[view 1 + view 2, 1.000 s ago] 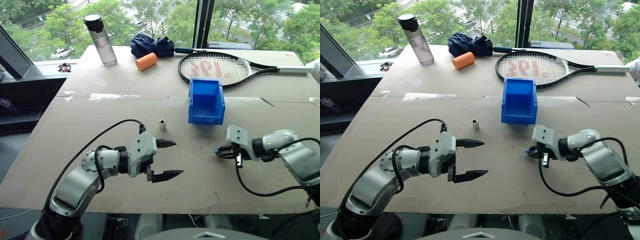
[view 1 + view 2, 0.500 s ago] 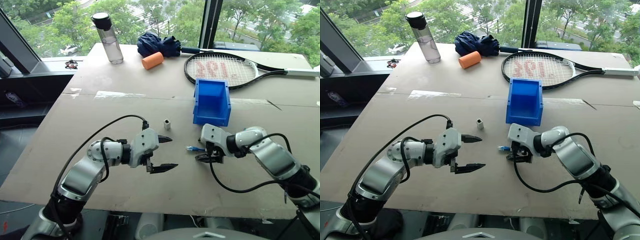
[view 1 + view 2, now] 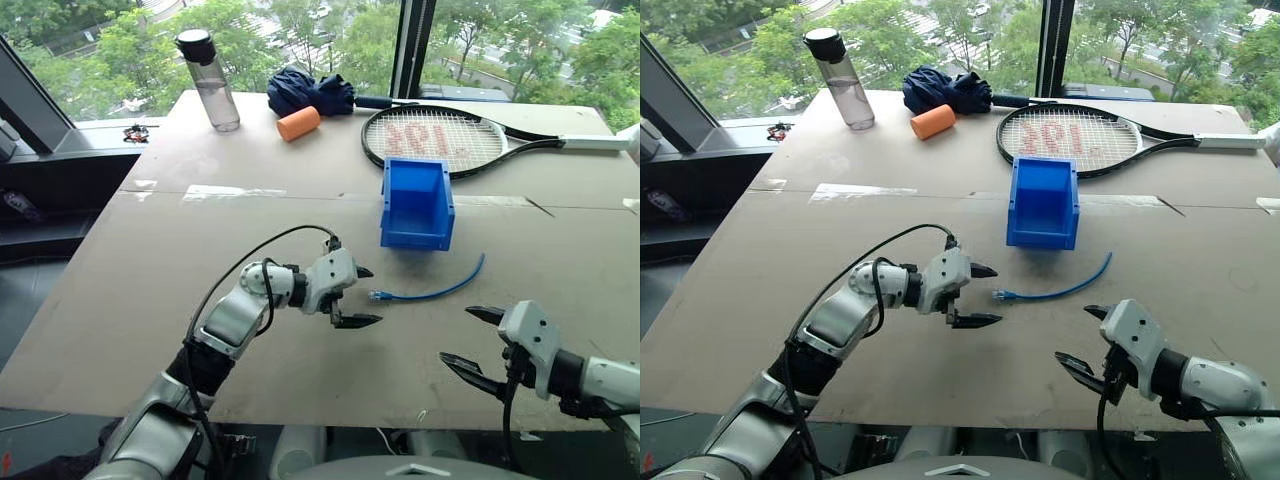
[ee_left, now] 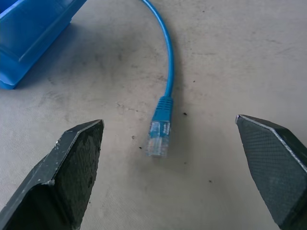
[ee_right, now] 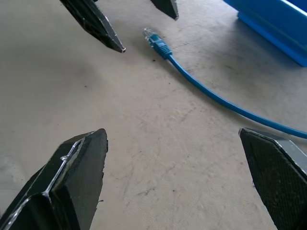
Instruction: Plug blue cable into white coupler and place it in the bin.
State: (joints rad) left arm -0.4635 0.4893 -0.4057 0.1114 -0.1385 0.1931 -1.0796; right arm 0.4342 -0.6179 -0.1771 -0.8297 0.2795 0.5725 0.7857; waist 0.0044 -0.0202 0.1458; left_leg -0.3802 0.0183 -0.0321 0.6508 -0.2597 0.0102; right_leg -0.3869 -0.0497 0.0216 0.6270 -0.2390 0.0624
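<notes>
The blue cable (image 3: pixel 432 293) lies loose on the table in front of the bin (image 3: pixel 417 203), its clear plug (image 4: pixel 158 142) pointing toward my left gripper (image 3: pixel 368 296). That gripper is open, with the plug just ahead of the gap between its fingers (image 4: pixel 72 177) and untouched. Near the table's front right edge my right gripper (image 3: pixel 458 335) is open and empty, well short of the cable (image 5: pixel 216 98). Its wrist view also catches the left fingertips (image 5: pixel 98 26) by the plug. The white coupler is hidden.
At the back of the table (image 3: pixel 150 280) stand a clear bottle (image 3: pixel 208 80), an orange cylinder (image 3: pixel 298 123), a dark blue cloth bundle (image 3: pixel 310 92) and a tennis racket (image 3: pixel 430 138). The bin's sloped front faces me.
My right gripper opened, let go of the blue cable and drew back to the near right edge. My left gripper advanced rightward to the plug. The cable now rests on the table.
</notes>
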